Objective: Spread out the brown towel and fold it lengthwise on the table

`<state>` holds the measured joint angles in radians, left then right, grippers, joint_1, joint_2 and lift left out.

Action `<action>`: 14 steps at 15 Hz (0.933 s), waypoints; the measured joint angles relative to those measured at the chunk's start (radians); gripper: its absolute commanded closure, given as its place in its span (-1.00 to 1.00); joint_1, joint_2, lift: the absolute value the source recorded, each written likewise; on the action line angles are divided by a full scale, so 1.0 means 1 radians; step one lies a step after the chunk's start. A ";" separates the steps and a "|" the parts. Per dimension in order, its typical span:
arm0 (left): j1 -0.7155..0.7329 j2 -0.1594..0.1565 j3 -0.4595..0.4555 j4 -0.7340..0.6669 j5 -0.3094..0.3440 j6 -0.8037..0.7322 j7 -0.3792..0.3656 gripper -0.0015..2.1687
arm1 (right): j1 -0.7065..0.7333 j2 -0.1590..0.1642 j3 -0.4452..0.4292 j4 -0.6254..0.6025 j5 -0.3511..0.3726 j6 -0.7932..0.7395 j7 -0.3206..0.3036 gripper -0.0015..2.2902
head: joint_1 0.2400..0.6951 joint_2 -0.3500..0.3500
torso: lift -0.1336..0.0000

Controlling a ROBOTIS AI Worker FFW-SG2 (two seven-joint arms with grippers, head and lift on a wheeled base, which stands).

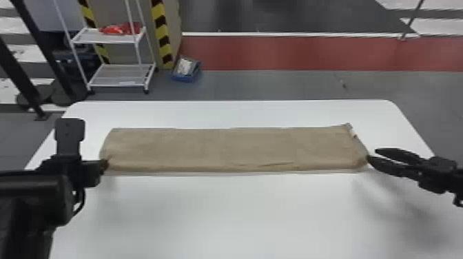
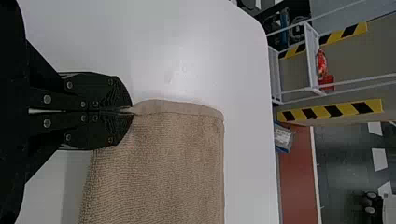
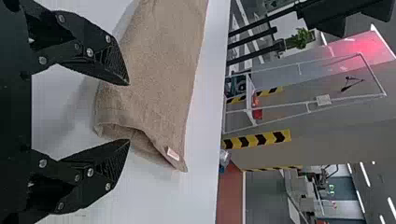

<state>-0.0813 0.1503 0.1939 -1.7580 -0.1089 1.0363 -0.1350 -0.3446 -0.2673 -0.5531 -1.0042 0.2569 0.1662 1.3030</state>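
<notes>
Left pincer grasps the brown towel at nine o'clock.
Right pincer released at three o'clock, bench beneath.

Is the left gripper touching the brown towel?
Touching. The left wrist view shows the left gripper shut on the brown towel, its edge pinched between the fingertips.

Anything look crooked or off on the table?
Slightly: the folded brown towel gapes open at its right end, and its far corner there, beside the pale label, pokes up out of line. Small creases mark its near side. I see nothing spilled.
</notes>
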 measured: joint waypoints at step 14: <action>0.007 0.001 -0.001 -0.007 -0.007 0.003 -0.002 0.44 | 0.014 -0.020 -0.041 -0.015 0.000 0.035 0.061 -0.18 | 1.00 -0.01 | -0.85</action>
<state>-0.0742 0.1514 0.1926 -1.7647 -0.1164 1.0389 -0.1375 -0.3305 -0.2874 -0.5940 -1.0196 0.2568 0.2015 1.3637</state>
